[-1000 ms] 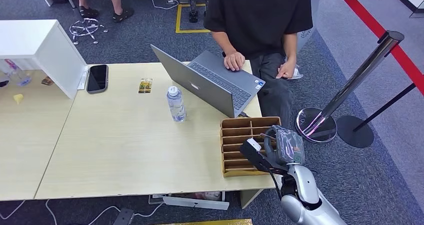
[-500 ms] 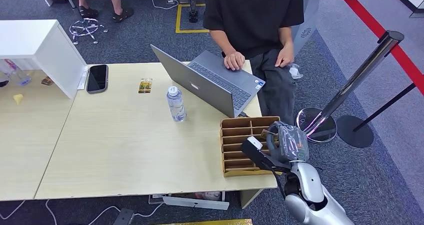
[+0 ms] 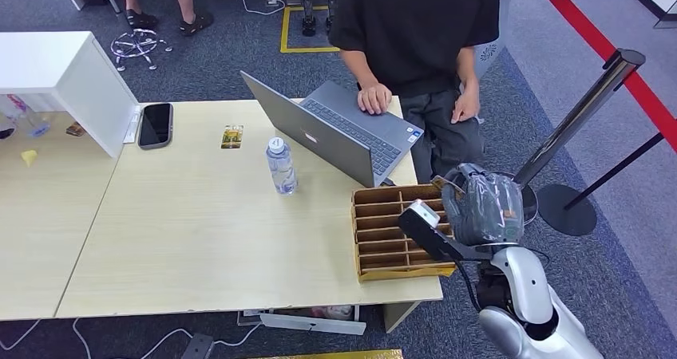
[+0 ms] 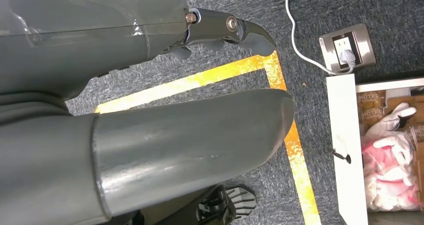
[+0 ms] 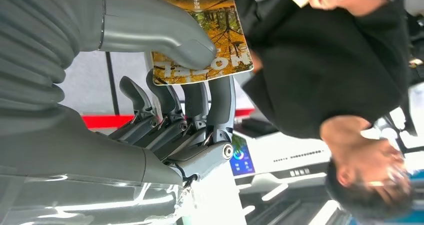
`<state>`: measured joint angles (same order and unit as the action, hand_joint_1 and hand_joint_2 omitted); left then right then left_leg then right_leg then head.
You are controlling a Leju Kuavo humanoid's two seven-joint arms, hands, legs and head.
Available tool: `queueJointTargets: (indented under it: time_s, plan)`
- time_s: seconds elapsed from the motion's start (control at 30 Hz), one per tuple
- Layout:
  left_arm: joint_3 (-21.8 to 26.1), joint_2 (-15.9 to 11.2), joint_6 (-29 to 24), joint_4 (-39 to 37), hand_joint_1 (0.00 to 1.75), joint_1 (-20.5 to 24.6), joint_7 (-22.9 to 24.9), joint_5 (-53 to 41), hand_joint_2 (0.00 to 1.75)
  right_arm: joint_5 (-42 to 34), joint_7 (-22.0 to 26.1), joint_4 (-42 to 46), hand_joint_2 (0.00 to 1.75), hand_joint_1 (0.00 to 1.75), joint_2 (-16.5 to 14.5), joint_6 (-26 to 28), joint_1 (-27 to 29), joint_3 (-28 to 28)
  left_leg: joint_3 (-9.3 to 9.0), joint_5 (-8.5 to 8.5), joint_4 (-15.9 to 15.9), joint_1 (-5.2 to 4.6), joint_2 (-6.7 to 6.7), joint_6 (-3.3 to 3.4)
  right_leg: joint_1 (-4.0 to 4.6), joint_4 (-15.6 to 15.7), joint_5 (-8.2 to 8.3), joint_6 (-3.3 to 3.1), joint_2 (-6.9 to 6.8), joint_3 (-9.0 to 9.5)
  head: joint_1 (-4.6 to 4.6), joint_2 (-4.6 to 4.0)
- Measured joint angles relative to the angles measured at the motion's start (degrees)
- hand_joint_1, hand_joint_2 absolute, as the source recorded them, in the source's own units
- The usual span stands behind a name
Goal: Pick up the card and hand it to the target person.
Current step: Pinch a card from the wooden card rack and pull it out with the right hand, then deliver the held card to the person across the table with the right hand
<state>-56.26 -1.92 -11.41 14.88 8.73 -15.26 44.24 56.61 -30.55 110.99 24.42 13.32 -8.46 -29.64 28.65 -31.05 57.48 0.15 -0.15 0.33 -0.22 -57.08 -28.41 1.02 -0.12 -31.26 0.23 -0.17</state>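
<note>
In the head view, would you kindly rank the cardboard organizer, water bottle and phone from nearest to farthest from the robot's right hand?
1. Cardboard organizer, right beside the right hand at the table's near corner.
2. Water bottle, mid-table.
3. Phone, at the far left edge by the white box.

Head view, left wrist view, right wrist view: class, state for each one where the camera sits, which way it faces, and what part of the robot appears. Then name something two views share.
Head view: high on the body, looking down at the table; right hand raised.
Left wrist view: behind the left hand, facing the carpet and yellow floor tape.
Right wrist view: behind the right hand, which pinches the card, facing the person.
Shared: head and right wrist views both show the person and the right hand.
</note>
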Motion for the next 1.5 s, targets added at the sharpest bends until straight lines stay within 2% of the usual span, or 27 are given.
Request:
queueJointTargets:
  time_s: [0.23, 0.53, 1.5]
  plan:
    - [0.0, 0.0, 0.1, 0.0, 0.0, 0.0, 0.1, 0.0, 0.0, 0.5, -0.6, 2.9, 1.75, 1.41, 1.6, -0.8, -1.2, 1.4, -0.01, 0.0, 0.0, 0.0, 0.0, 0.0, 0.0, 0.0, 0.0, 0.0, 0.0, 0.0, -0.01, 0.0]
    - [0.0, 0.0, 0.2, 0.0, 0.0, 0.3, 0.7, -0.5, 0.0, 0.5, -1.0, 2.2, 1.75, 1.45, 3.2, -0.8, -1.6, 3.4, 0.01, 0.0, 0.0, 0.0, 0.0, 0.0, 0.0, 0.0, 0.0, 0.0, 0.0, 0.0, -0.01, 0.0]
    - [0.0, 0.0, 0.2, 0.0, 0.0, 0.8, 2.0, -1.9, 0.0, -1.8, -1.7, -12.2, 1.75, 1.44, 6.0, -1.5, -1.5, 6.4, -0.01, 0.0, 0.0, 0.0, 0.0, 0.0, 0.0, 0.0, 0.0, 0.0, 0.01, -0.01, -0.01, 0.0]
